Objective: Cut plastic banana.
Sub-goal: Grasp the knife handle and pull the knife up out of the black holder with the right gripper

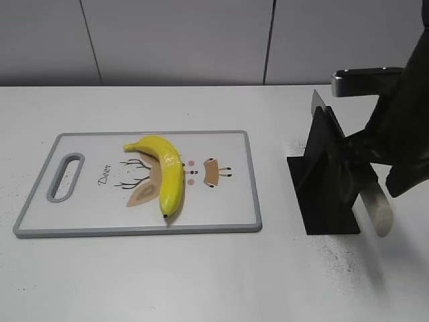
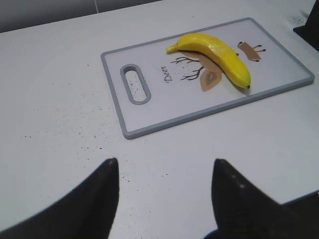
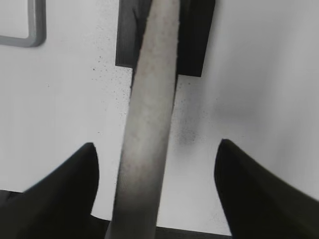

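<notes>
Right gripper (image 3: 157,149): seen spread wide in the right wrist view, with the pale knife handle (image 3: 148,119) running up between the two dark fingers; neither finger is seen touching it.
Knife handle: a pale, off-white rod, seen in the exterior view (image 1: 375,208) slanting out of the black knife stand (image 1: 328,178) toward the near right.
Knife stand: placed on the white table (image 1: 201,282), to the right of the cutting board (image 1: 221,218) and apart from it.
Left gripper (image 2: 164,172): held open above bare table, well short of the cutting board's near edge; nothing is held.
Plastic banana (image 1: 164,171): laid on the cutting board near its middle, across the printed deer picture, its dark tip turned to the near edge.
Cutting board: white with a grey rim, its handle slot (image 1: 65,176) set at the end farthest from the knife stand.
</notes>
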Controlling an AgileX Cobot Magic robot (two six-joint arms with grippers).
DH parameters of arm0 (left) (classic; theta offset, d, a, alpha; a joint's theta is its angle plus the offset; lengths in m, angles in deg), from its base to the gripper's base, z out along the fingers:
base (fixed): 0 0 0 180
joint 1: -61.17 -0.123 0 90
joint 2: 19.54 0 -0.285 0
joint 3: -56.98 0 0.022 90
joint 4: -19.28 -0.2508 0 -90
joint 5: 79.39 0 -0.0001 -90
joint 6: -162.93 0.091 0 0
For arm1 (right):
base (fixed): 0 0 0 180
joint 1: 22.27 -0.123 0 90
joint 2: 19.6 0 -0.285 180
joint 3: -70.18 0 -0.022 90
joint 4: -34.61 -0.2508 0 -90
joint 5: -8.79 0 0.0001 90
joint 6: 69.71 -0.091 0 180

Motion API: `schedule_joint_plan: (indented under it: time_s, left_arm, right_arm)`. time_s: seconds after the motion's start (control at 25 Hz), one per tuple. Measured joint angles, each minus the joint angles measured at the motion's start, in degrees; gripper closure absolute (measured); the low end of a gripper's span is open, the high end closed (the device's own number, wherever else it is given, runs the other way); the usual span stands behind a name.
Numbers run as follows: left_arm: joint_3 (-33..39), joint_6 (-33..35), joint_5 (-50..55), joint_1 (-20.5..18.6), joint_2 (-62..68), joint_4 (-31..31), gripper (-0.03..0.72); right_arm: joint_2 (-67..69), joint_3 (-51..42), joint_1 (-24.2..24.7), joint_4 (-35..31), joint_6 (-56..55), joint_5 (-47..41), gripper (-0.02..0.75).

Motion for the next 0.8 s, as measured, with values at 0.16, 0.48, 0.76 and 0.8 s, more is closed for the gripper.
schedule_joint_plan:
  time_s: [0.16,0.48,0.76,0.8]
  left_arm:
    - [0.0,0.0,0.0,0.0,0.0,0.0,0.125]
    - [0.0,0.0,0.0,0.0,0.0,0.0,0.126]
    - [0.0,0.0,0.0,0.0,0.0,0.0,0.127]
    - [0.0,0.0,0.0,0.0,0.0,0.0,0.127]
  right_arm:
    - [2.9,0.0,0.0,-0.9,-0.2,0.1,0.287]
    - [4.0,0.0,0.1,-3.1,-1.2,0.0,0.574]
    - [2.0,0.0,0.1,-4.0,-1.5,-1.4,0.574]
    - [0.9,0.0,0.1,-4.1,-1.6,-1.5,0.574]
